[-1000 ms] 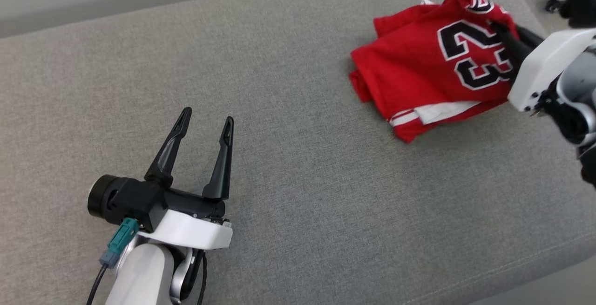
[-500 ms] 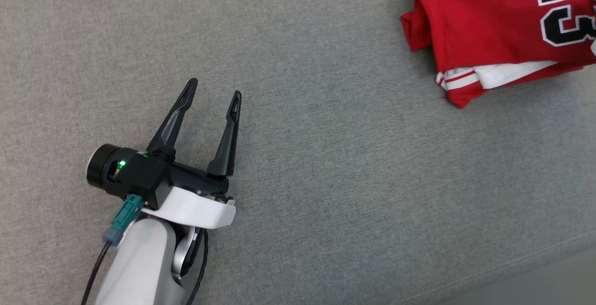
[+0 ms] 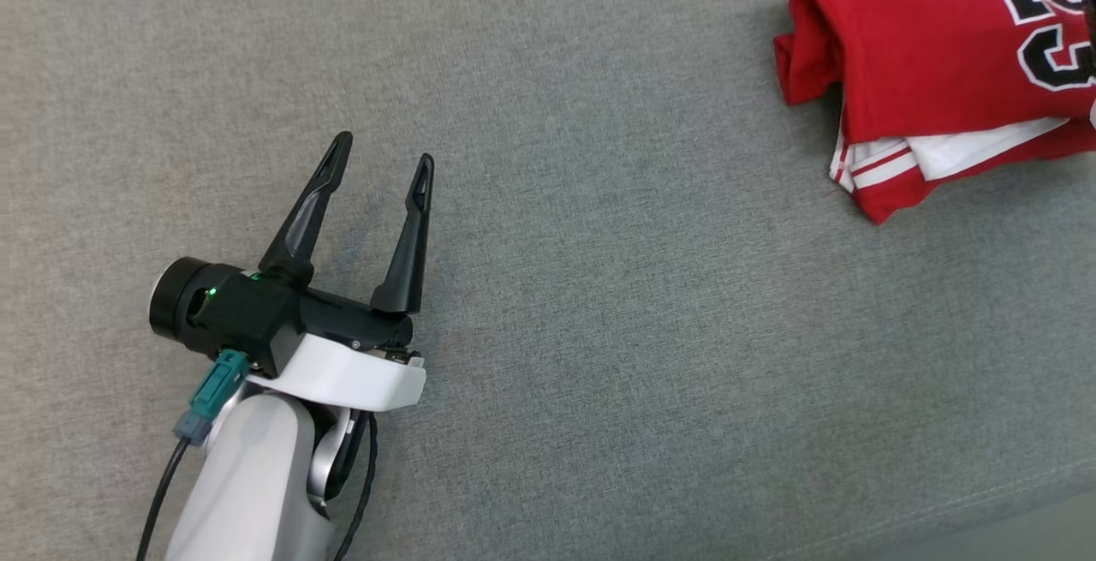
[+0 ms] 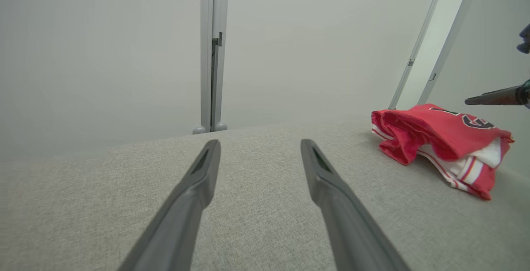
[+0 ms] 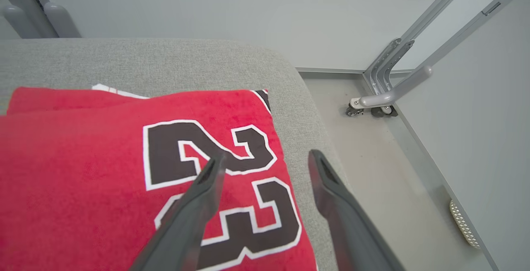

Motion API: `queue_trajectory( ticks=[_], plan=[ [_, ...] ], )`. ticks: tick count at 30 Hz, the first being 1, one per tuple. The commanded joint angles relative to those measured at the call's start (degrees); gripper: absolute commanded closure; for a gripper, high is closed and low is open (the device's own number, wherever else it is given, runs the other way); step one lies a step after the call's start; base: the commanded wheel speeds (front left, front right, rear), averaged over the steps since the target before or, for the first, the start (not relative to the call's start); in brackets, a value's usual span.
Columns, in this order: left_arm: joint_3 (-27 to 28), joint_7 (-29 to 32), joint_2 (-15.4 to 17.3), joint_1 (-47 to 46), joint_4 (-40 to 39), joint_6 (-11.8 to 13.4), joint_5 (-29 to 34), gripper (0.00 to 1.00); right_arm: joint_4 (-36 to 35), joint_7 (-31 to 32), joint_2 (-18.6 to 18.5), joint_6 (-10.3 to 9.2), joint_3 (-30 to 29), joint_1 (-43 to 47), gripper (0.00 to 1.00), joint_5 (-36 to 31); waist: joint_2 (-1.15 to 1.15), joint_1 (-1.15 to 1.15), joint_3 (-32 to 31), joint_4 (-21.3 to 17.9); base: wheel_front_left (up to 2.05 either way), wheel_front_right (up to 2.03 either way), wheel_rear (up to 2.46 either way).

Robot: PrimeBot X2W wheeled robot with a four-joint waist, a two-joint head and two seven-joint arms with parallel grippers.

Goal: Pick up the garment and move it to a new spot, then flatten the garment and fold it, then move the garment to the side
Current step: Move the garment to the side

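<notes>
Our right gripper [image 5: 266,155] has lifted off the folded shirt [image 5: 83,171], spread and empty like our left gripper [image 3: 384,148]; we seem finished.

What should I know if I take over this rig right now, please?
Left gripper: open, empty, over the bare grey fabric cushion, well apart from the garment.
Right gripper: open, gripping nothing, above the folded red jersey with the black number 23; I cannot tell whether a finger touches the cloth.
Jersey: a folded bundle at the cushion's right end, near its edge.
Done: folding looks finished, and the garment sits to the side.
Left: probably only withdrawing the right arm.
</notes>
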Motion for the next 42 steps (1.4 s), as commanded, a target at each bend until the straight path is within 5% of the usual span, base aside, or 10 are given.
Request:
queue_trajectory(
  ticks=[1, 10, 23, 36, 42],
  plan=[
    [0.51, -0.08, 0.20, 0.38, -0.33, 0.16, -0.34, 0.00, 0.48, -1.11, 0.14, -0.01, 0.34, -0.50, 0.00, -0.47, 0.00, 0.00, -1.35, 0.01, 0.00, 0.00, 0.00],
    [2.57, -0.08, 0.04, 4.12, -1.25, 0.46, -1.72, 0.00, -2.41, -9.00, -0.07, -0.01, 2.49, 1.62, 0.00, -0.71, 0.00, 0.00, -9.40, 1.50, 0.00, 0.00, 0.00],
    [8.02, -0.07, -0.02, 12.98, -1.98, 1.54, -3.85, 0.00, -17.09, -18.44, -1.11, -0.01, 3.07, 16.12, 0.00, 2.66, 0.00, 0.00, -21.45, 9.26, 0.00, 0.00, 0.00],
    [10.83, -0.08, -0.02, 19.98, 0.25, 2.69, -8.57, 0.00, -36.78, -19.23, 3.04, 0.00, -14.26, 41.28, 0.00, -3.81, 0.00, 0.00, -27.45, 13.71, 0.00, 0.00, 0.00],
    [11.11, -0.08, -0.06, 21.20, 1.66, 3.02, -7.87, 0.00, -46.24, -19.24, 8.35, 0.00, -23.65, 54.75, 0.00, -10.24, 0.00, 0.00, -28.12, 15.02, 0.00, 0.00, 0.00]
  ],
)
